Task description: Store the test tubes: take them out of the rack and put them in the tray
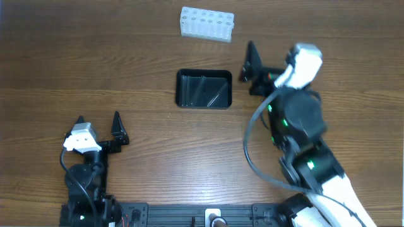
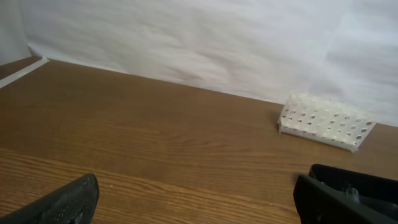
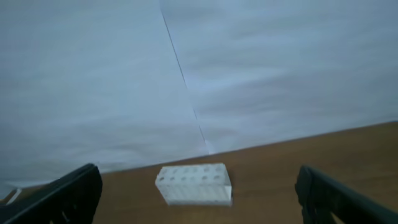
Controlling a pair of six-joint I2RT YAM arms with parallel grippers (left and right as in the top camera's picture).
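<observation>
the wooden bench (image 1: 95, 50) carries everything, and a white backdrop (image 3: 249, 74) rises behind its far edge, as both wrist views show. the right arm (image 1: 297, 120) stretches far up the bench at the right. the left arm (image 1: 85, 170) sits folded close to its base at the left.

from above, the black tray (image 1: 178, 88) lies flat near the middle of the bench. the top view looks straight into it, where clear test tubes (image 1: 211, 94) lie at a slant on its floor; how many cannot be told. the white rack (image 1: 207, 23) stands farther back, apart from the tray and roughly in line with it, its rows of holes facing up. the wrist views add the rack's side: the left one sees it at an angle across bare wood, and the right one sees its long side head on against the backdrop.

the right hand (image 1: 251, 72) is just right of the tray and nearer than the rack. its fingers (image 3: 62, 196) are spread wide and grasp nothing. the left hand (image 1: 99, 125) is well to the left of the tray, also released, with its fingers wide apart and nothing between them. in the left wrist view a dark shape sits at one finger's side; finger and tray edge cannot be told apart there.
</observation>
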